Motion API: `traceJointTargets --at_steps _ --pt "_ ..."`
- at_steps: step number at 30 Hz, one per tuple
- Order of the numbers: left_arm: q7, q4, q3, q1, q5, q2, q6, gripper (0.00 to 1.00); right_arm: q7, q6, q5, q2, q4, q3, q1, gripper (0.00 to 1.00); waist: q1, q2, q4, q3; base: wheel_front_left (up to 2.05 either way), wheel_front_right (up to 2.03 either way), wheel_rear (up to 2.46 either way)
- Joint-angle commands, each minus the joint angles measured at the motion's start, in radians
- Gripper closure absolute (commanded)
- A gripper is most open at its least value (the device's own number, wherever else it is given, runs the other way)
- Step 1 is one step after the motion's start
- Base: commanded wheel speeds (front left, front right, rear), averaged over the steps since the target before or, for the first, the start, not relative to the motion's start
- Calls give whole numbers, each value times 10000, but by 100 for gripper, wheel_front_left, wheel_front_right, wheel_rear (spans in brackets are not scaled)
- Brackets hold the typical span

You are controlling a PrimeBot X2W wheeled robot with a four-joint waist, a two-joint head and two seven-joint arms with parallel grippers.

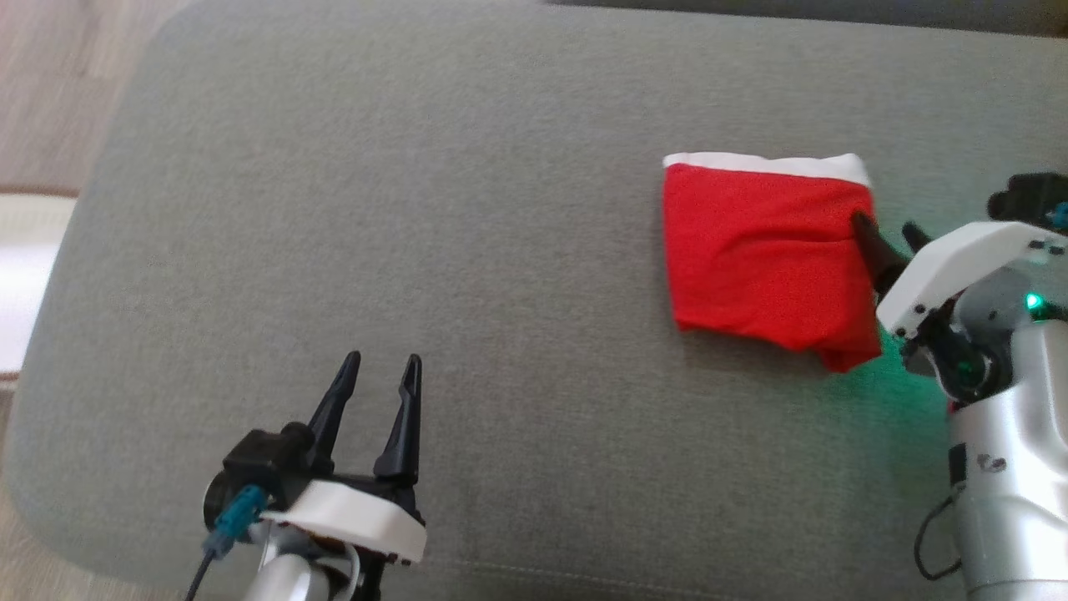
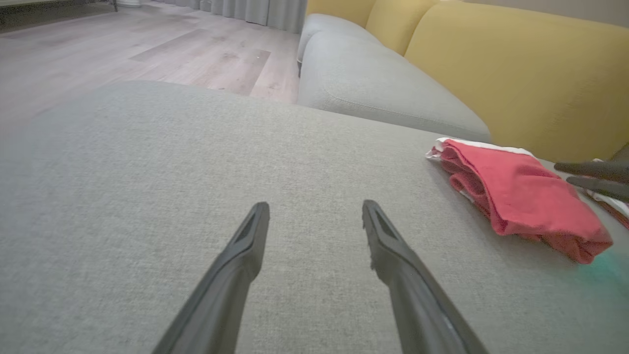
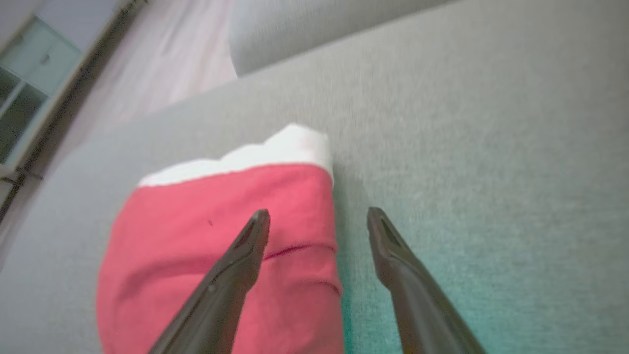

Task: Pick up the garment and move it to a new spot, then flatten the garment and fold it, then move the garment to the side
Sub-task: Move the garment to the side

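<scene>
Right gripper [image 3: 317,215] first: its fingers are spread wide and it's got nothing in them. It sits right at the right-hand edge of the garment [image 1: 759,250], one finger over the red cloth and the other over bare grey cushion [image 1: 417,167]. So it's straddling that edge. I can't tell if the tips are actually touching fabric; the wrist view is a bit smeary. My guess is it's lined up like that so a pinch would catch the stacked layers at the side instead of one loose flap.

The left gripper [image 1: 382,361] is also fully spread and empty, hovering over plain cushion near the robot, well apart from the garment. It looks parked out of the way.

The garment itself is a neat red block with its white waistband [image 1: 768,164] along the far side and a slightly lumpy near-right corner. It looks folded already, so I'd say what's left is shifting it to the side.

As for room, the garment sits on the right part of the cushion, toward the far edge. There's a big open stretch of grey to the robot's left, before the rounded edge drops off to the wood floor [image 2: 123,44]. Behind it there's a yellow sofa back [image 2: 516,73], so not much slack that way.
</scene>
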Motion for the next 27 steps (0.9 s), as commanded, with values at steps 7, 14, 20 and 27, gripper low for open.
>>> traceJointTargets --at_steps 7,14,20,27 --pt "-122 -271 172 -562 -91 -7 180 0 896 -7 -542 200 1089 65 -691 39 -2 0 401 269 0 0 0" --pt "-122 -488 400 -478 51 -7 206 0 555 -7 113 399 841 100 -1078 100 -2 0 -616 269 0 0 0" --pt "-122 -562 504 -676 252 -7 61 0 503 -7 163 -171 359 92 -1264 100 -2 0 -1936 522 0 0 0" --pt "-122 -649 483 -1302 459 -7 -90 0 370 -7 -31 -1490 -531 251 -1882 100 -2 0 -2448 1249 0 0 0"
